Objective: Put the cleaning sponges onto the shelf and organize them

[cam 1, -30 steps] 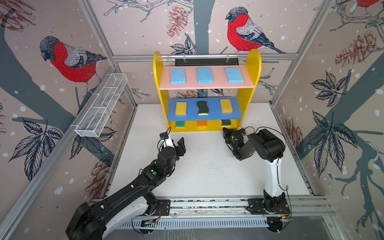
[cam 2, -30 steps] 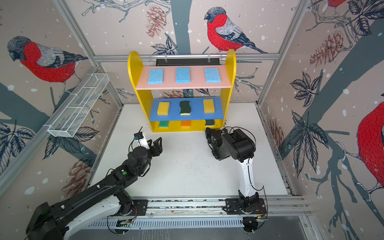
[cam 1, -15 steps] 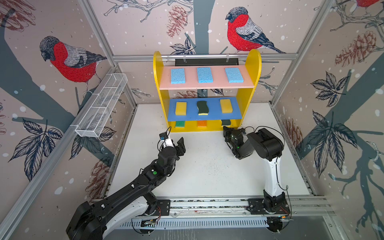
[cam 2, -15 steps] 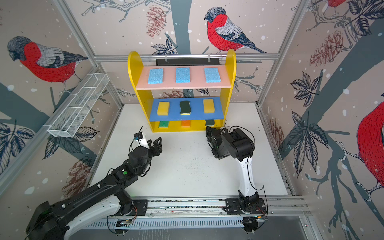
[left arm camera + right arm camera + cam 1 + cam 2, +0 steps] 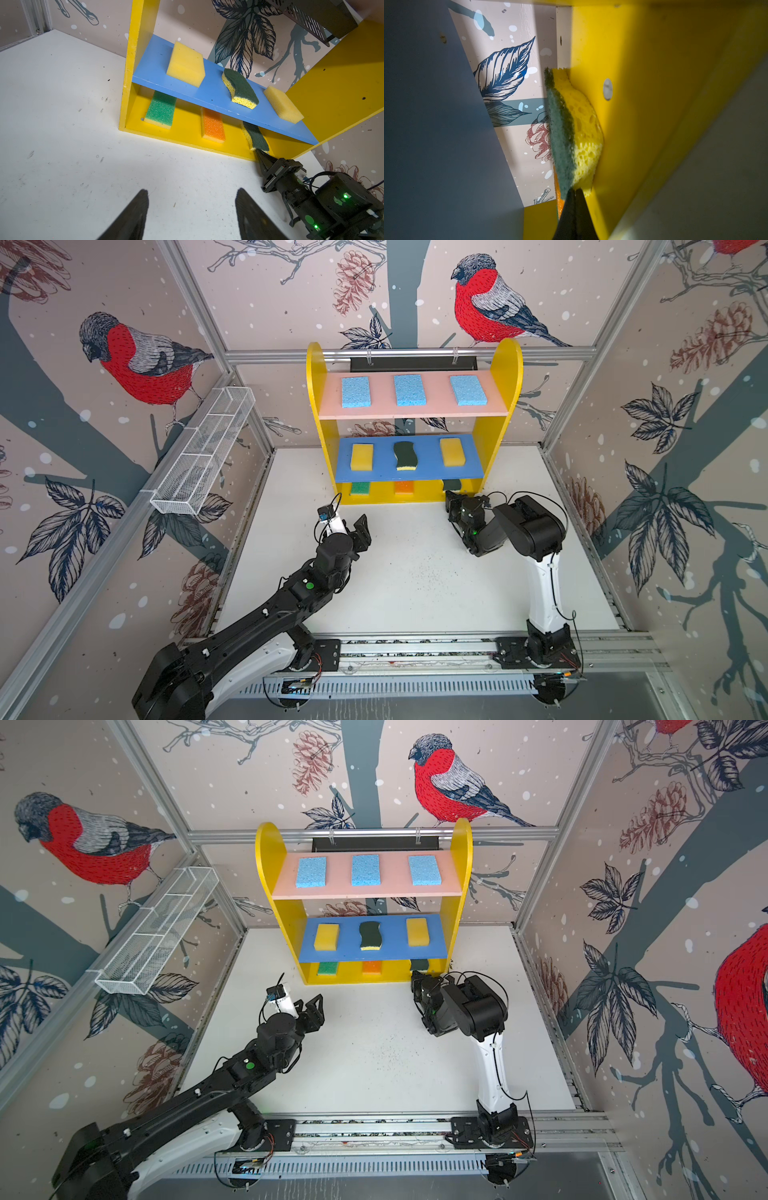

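Note:
The shelf (image 5: 505, 364) stands at the back. Three light-blue sponges (image 5: 409, 389) lie on its pink top board. On the blue middle board a dark-green scourer (image 5: 404, 455) lies between two yellow blocks (image 5: 361, 456). The bottom board holds a green-topped sponge (image 5: 161, 108), an orange-topped sponge (image 5: 213, 124) and a second scourer (image 5: 566, 133) beside the shelf's right side panel. My right gripper (image 5: 574, 190) is shut, and its tips touch that scourer's near end. My left gripper (image 5: 192, 191) hangs open and empty over the white table, in front of the shelf's left half.
A long white wire-mesh basket (image 5: 203, 456) hangs on the left wall. The white table (image 5: 415, 572) lies in front of the shelf, between the two arms. Walls with metal frame posts close in three sides.

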### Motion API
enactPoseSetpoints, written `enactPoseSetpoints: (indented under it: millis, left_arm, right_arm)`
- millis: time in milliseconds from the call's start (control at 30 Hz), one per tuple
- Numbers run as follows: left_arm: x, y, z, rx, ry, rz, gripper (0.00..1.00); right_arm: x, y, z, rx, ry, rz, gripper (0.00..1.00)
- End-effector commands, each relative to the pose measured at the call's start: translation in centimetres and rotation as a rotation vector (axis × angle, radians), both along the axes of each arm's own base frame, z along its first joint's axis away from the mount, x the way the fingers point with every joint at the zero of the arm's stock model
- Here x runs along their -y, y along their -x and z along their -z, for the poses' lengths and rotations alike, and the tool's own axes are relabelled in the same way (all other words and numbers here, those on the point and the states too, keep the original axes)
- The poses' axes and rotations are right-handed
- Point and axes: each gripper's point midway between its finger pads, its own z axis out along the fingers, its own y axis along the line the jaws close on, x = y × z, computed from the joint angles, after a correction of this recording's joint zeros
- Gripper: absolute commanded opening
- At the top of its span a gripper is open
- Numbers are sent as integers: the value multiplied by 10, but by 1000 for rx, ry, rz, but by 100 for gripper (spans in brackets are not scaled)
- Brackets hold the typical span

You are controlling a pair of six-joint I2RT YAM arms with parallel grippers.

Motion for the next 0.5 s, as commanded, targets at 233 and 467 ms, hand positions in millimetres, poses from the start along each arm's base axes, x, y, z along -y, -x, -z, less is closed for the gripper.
enactPoseSetpoints:
  millis: [233, 467]
  left_arm:
    - [-1, -2, 0, 2, 1, -13, 67]
    - [0, -3, 1, 0, -9, -12, 67]
  right_arm:
    - [-4, 26, 75, -275, 91, -70, 0]
    - [-7, 29, 72, -276, 103, -95, 0]
